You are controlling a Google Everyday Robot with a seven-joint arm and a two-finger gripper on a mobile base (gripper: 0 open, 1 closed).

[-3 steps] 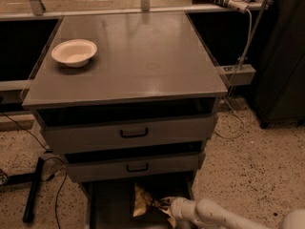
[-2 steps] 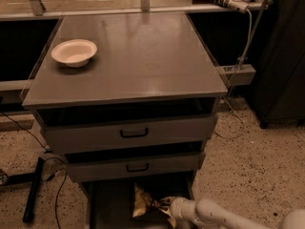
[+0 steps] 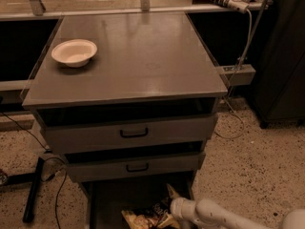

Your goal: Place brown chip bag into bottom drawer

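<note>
The brown chip bag point(image 3: 147, 217) lies low in the open bottom drawer point(image 3: 119, 194), at its front right, with a pale yellow end point(image 3: 170, 192) sticking up. My gripper point(image 3: 174, 209) reaches in from the lower right on a white arm point(image 3: 214, 214) and is right against the bag's right side. The bag's lower part is cut off by the frame edge.
The two higher drawers point(image 3: 133, 133) with black bar handles stand slightly pulled out above the bottom one. A white bowl point(image 3: 74, 52) sits on the cabinet top at the left. Cables and a black bar point(image 3: 34, 190) lie on the floor to the left.
The bag has sunk lower into the bottom drawer and lies flatter. My gripper has opened fully and stayed in about the same place.
</note>
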